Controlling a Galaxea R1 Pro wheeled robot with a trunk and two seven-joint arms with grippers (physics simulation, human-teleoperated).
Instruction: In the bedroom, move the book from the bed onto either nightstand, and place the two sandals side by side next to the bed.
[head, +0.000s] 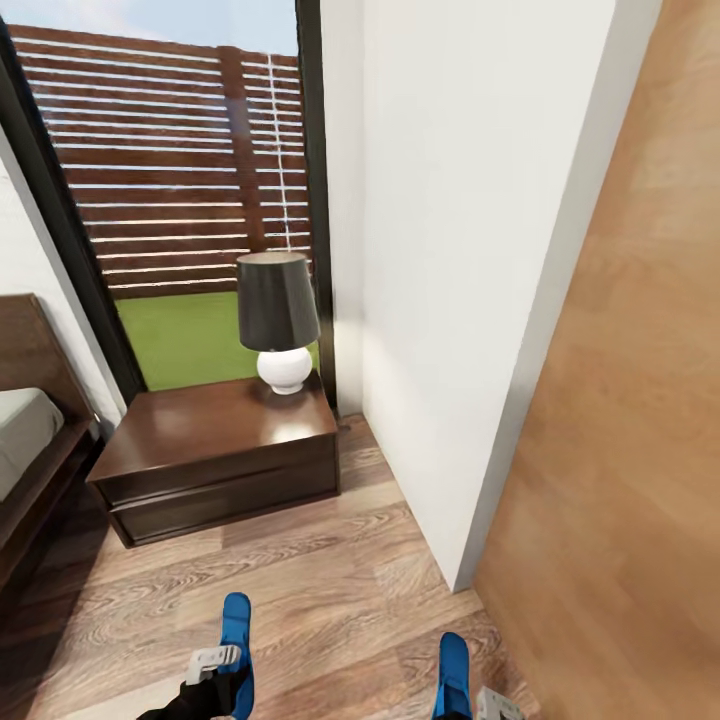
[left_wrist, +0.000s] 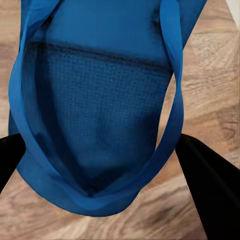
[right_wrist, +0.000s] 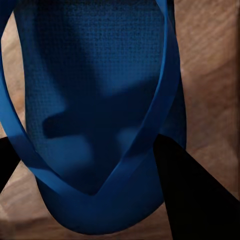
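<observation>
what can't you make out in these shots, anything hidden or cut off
- The bed: head view, cut off by the picture's left edge, so what lies on the mattress is unseen.
- Left sandal and right sandal: head view, lower ends cut off by the bottom edge.
- Left gripper and right gripper: dark fingers flank each sandal in the wrist views; pad contact is hidden.
- The nightstand: its far corner sits behind the lamp.

Sandals: bright blue, one at 7 o'clock (head: 237, 645), other at 5 (head: 454, 675); footbed dotted weave (left_wrist: 95, 110). Nightstand (head: 220, 450) glossy dark brown. Lamp (head: 277, 320): charcoal shade, white base. Floor (head: 330, 590) light wood grain. Fence (head: 170, 150) brown slats, grass (head: 185, 340) green.
</observation>
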